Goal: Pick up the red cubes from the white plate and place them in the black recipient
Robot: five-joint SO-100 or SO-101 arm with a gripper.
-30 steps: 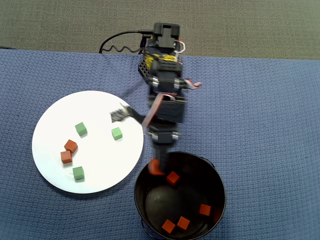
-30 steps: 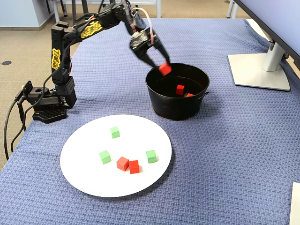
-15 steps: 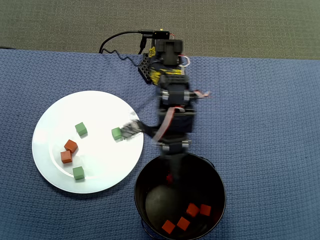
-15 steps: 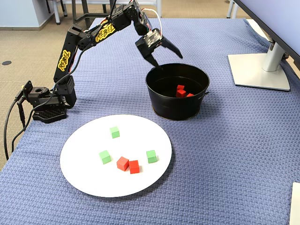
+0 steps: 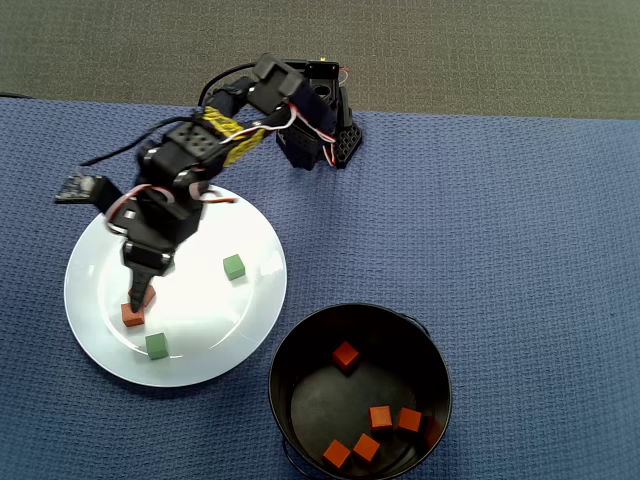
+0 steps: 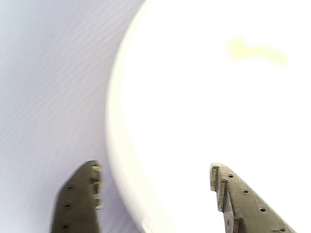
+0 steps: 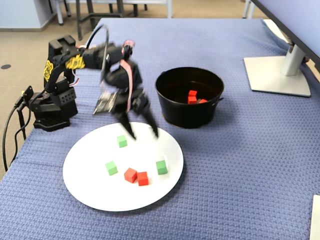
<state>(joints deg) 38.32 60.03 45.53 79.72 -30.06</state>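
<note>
An SO-100 arm swings over the white plate (image 7: 100, 192) on a blue cloth-covered table (image 7: 240, 165), its gripper (image 7: 141, 133) spread wide and carrying nothing; the wrist view shows two dark fingertips (image 6: 80, 194) well apart, with only the plate's bright rim between them.

Five red cubes lie in the black pot (image 5: 440, 370), as the overhead view counts them: one (image 5: 346, 355) near the back wall and four clustered toward the front, among them one at (image 5: 379, 417). From the fixed view, only two or three of these show above the pot's rim (image 7: 165, 107).

Two red cubes are left on the plate, touching each other near its front edge in the fixed view, at (image 7: 130, 174) and (image 7: 143, 178). In the overhead view the arm covers only part of the pair, leaving both cubes (image 5: 132, 315) showing by the fingertips.

Three green cubes share the plate: (image 7: 122, 141), (image 7: 111, 167) and (image 7: 161, 167). They are no part of the job and sit apart from the red pair, though the one at the right is near it.

By this count the work looks roughly five-sevenths done. The gripper hangs above the plate, blurred in the fixed view, and appears headed for the remaining pair; neither cube is yet between its fingers.
</note>
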